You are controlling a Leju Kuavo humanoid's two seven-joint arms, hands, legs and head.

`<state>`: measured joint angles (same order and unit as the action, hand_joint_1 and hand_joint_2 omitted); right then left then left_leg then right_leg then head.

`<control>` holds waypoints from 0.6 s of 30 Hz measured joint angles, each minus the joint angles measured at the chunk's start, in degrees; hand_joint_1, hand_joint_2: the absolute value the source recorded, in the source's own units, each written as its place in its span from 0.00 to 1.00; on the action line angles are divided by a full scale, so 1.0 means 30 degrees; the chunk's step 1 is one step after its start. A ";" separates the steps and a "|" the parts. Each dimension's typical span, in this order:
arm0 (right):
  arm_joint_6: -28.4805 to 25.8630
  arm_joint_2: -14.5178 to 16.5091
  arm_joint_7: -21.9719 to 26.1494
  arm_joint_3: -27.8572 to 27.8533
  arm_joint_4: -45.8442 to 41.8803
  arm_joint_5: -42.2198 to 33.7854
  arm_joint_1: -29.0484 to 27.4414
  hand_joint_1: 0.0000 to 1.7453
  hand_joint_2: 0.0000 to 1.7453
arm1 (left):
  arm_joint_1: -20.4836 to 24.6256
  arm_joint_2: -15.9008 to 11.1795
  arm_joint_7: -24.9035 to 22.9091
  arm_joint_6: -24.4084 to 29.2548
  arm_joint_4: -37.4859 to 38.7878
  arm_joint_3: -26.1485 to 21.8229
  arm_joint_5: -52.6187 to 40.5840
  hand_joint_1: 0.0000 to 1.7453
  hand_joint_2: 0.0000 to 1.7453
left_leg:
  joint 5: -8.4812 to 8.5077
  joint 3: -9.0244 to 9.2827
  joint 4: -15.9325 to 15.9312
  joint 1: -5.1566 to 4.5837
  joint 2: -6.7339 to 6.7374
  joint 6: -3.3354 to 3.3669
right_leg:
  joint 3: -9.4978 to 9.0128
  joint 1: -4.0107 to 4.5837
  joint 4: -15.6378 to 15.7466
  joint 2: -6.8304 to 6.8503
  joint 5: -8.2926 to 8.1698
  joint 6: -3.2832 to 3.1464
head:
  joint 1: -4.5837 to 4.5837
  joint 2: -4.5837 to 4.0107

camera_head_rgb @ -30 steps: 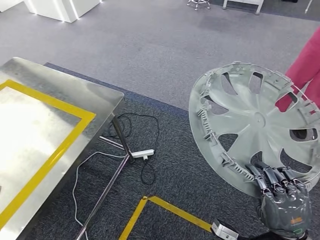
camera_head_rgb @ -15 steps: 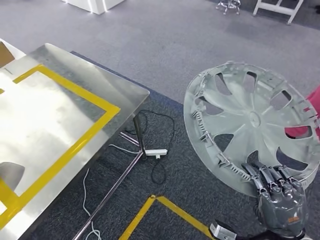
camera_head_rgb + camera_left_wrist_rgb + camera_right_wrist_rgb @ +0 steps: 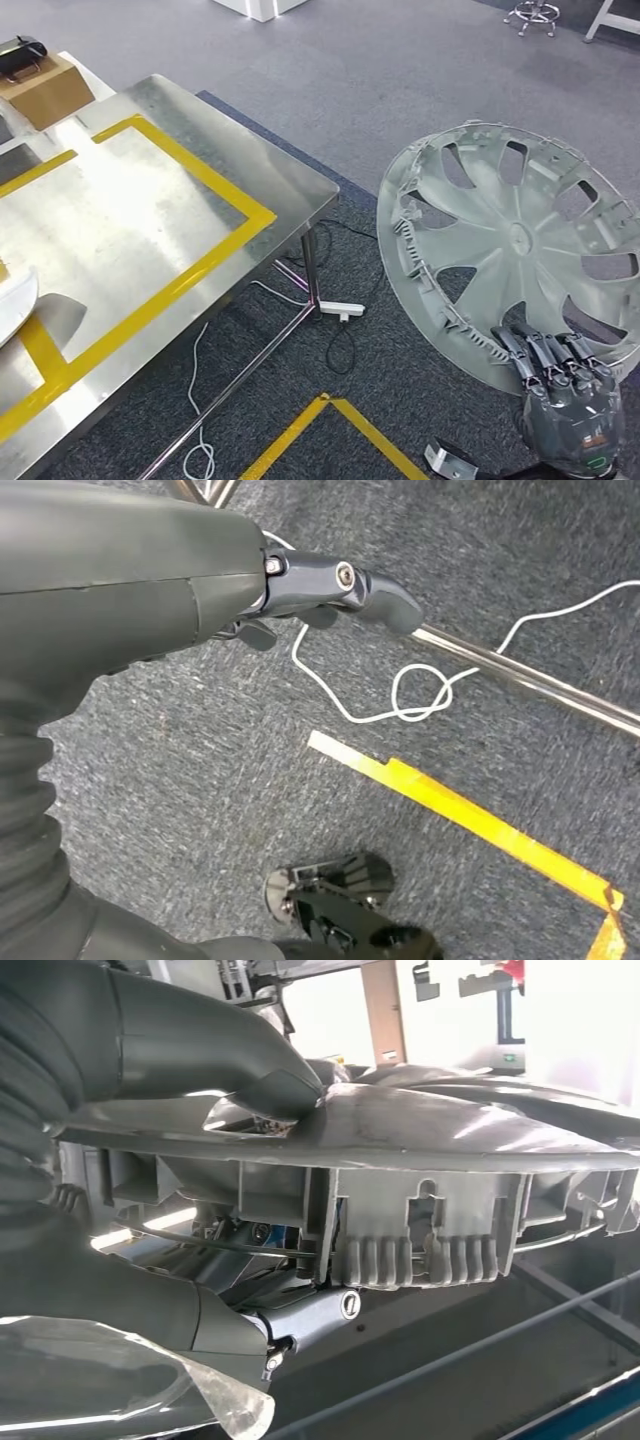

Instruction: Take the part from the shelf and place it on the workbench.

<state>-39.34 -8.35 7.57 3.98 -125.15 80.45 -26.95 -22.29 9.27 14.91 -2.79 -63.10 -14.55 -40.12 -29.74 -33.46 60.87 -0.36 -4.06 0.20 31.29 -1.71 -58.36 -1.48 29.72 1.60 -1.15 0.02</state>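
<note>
The part is a pale grey wheel cover (image 3: 483, 215) with spokes and clips, held tilted above the carpet at the right. My right hand (image 3: 570, 405) grips its lower rim from below, fingers hooked over the edge. Up close, the thumb (image 3: 226, 1050) presses one face of the wheel cover (image 3: 423, 1230) and the fingers (image 3: 226, 1330) lie under the rim. The workbench (image 3: 249, 170) is a steel table with a yellow taped rectangle, at the left, apart from the part. My left hand (image 3: 151, 580) hangs above the carpet, holding nothing.
A white power strip (image 3: 343, 311) and loose cables lie on the carpet by the table leg (image 3: 309, 270). Yellow floor tape (image 3: 362, 425) runs between table and hand. A cardboard box (image 3: 45, 85) sits at the table's far corner; a white curved object (image 3: 11, 300) lies at its left edge.
The whole view has swung left, bringing more of the workbench into the picture; the red trouser leg at the right has left the frame. My right hand still holds the wheel cover the same way.
</note>
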 joint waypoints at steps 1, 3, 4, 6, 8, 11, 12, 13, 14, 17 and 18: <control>0.0000 0.0015 -0.0035 -0.0002 0.0000 0.0056 -0.0002 1.00 1.00 | 0.0058 -0.0006 0.0005 0.0002 0.0022 0.0013 0.0005 0.00 1.00 | -0.0530 -0.0462 0.0965 0.0009 0.0487 -0.0098 | -0.0030 0.0009 0.0013 0.0229 0.0025 -0.0099 | 0.0049 0.0000; 0.0000 0.0031 -0.0131 -0.0002 0.0000 0.0157 -0.0016 1.00 1.00 | 0.0167 -0.0016 0.0011 0.0007 0.0069 0.0025 0.0011 0.00 1.00 | -0.1625 -0.1752 0.3523 0.0067 0.1062 -0.0232 | -0.0061 0.0069 0.0013 0.0690 0.0101 -0.0215 | 0.0096 0.0000; 0.0000 0.0038 -0.0178 0.0000 0.0000 0.0195 -0.0017 1.00 1.00 | 0.0183 -0.0018 0.0013 0.0007 0.0100 0.0031 0.0011 0.00 1.00 | -0.1836 -0.2220 0.4421 0.0090 0.1146 -0.0251 | -0.0085 0.0090 0.0012 0.0903 0.0136 -0.0236 | 0.0098 0.0002; 0.0000 0.0044 -0.0288 0.0004 0.0000 0.0262 -0.0016 1.00 1.00 | 0.0167 -0.0020 0.0016 0.0007 0.0164 0.0038 0.0011 0.00 1.00 | -0.1122 -0.2122 0.4087 0.0096 0.1219 -0.0183 | -0.0186 0.0131 0.0011 0.1288 0.0221 -0.0243 | 0.0101 0.0002; 0.0000 0.0045 -0.0457 0.0005 0.0000 0.0366 -0.0014 1.00 1.00 | 0.0169 -0.0046 0.0023 0.0014 0.0199 0.0040 0.0013 0.00 1.00 | 0.0231 -0.0906 0.1586 -0.0018 0.1675 0.0085 | -0.0342 0.0185 0.0022 0.1645 0.0344 -0.0185 | 0.0096 0.0000; -0.0004 0.0045 -0.0823 0.0018 -0.0009 0.0587 -0.0022 1.00 1.00 | 0.0218 -0.0100 0.0045 0.0027 0.0221 0.0060 0.0035 0.00 1.00 | 0.0639 0.0096 -0.0549 -0.0301 0.2380 0.0436 | -0.0462 0.0289 0.0050 0.2129 0.0498 0.0060 | 0.0095 0.0000; -0.0004 0.0045 -0.0934 0.0031 -0.0015 0.0634 -0.0025 1.00 1.00 | 0.0190 -0.0111 0.0053 0.0031 0.0228 0.0066 0.0046 0.00 1.00 | 0.0624 0.0085 -0.0659 -0.0332 0.2263 0.0489 | -0.0535 0.0314 0.0097 0.2304 0.0514 0.0157 | 0.0104 0.0000; -0.0002 0.0045 -0.1018 0.0046 -0.0018 0.0659 -0.0024 1.00 1.00 | 0.0150 -0.0122 0.0056 0.0035 0.0235 0.0066 0.0056 0.00 1.00 | 0.0687 0.0108 -0.0762 -0.0271 0.2100 0.0554 | -0.0563 0.0302 0.0134 0.2392 0.0552 0.0248 | 0.0102 0.0002; -0.0004 0.0045 -0.1069 0.0062 -0.0022 0.0667 -0.0030 1.00 1.00 | 0.0106 -0.0124 0.0058 0.0036 0.0244 0.0064 0.0062 0.00 1.00 | 0.0756 0.0168 -0.0893 -0.0206 0.1928 0.0632 | -0.0540 0.0291 0.0041 0.2187 0.0671 0.0340 | 0.0083 0.0000; -0.0007 0.0045 -0.1111 0.0091 -0.0044 0.0701 -0.0051 1.00 1.00 | 0.0162 -0.0140 0.0058 0.0053 0.0266 0.0054 0.0062 0.00 1.00 | 0.0886 0.0306 -0.1131 -0.0072 0.1419 0.0823 | 0.0676 0.0249 -0.2396 0.0873 0.1940 0.0518 | -0.0036 0.0000; -0.0007 0.0045 -0.1115 0.0098 -0.0047 0.0712 -0.0053 1.00 1.00 | 0.0193 -0.0148 0.0056 0.0055 0.0275 0.0053 0.0062 0.00 1.00 | 0.0876 0.0306 -0.1125 -0.0080 0.1247 0.0855 | 0.1411 0.0243 -0.3737 0.0659 0.2447 0.0553 | -0.0055 0.0002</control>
<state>-39.36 -8.22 4.23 4.28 -125.29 82.59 -27.11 -21.71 8.82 15.08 -2.63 -62.28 -14.39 -39.93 -27.11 -32.54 57.49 -0.60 -0.32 2.77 35.52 -0.98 -69.58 0.50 37.06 3.25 -1.31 0.03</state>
